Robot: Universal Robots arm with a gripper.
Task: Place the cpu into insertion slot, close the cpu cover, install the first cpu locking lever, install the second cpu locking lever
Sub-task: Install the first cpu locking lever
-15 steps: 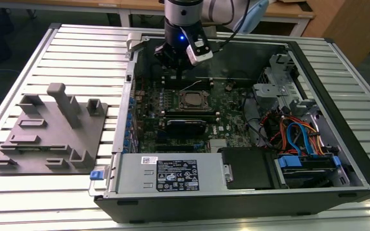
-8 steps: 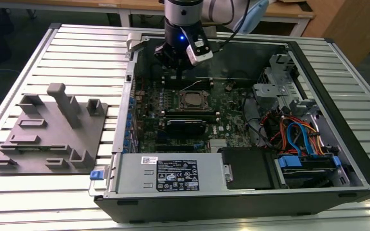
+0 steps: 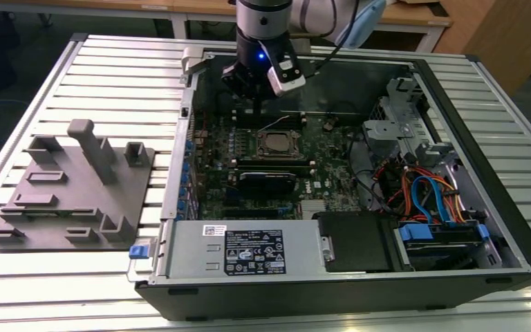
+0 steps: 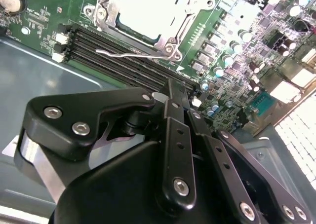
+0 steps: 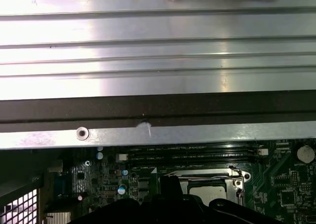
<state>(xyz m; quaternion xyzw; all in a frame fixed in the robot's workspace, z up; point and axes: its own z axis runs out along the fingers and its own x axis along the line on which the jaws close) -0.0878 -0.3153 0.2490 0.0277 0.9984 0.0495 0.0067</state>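
The cpu point(image 4: 143, 9) lies in its socket on the green motherboard, its pale top showing through the window of the cpu cover point(image 4: 109, 18), which lies flat over it. In the exterior view the socket point(image 3: 279, 144) sits mid-board. A thin silver locking lever point(image 4: 123, 53) stands out beside the socket edge nearest the gripper, over the memory slots. My gripper point(image 4: 172, 92) hangs just behind the socket, above the black slots, and touches nothing. Its fingers are shut with nothing between them. The exterior view has the gripper point(image 3: 258, 111) under the arm's wrist, near the case's far wall.
The open computer case point(image 3: 487, 159) lies on a slatted metal table. Near the front edge are a power supply point(image 3: 247, 250) and a drive bay with coloured cables point(image 3: 431, 200). A grey fixture plate point(image 3: 72, 200) with upright blocks lies at the exterior view's left. The case wall point(image 5: 158, 114) rises close behind the gripper.
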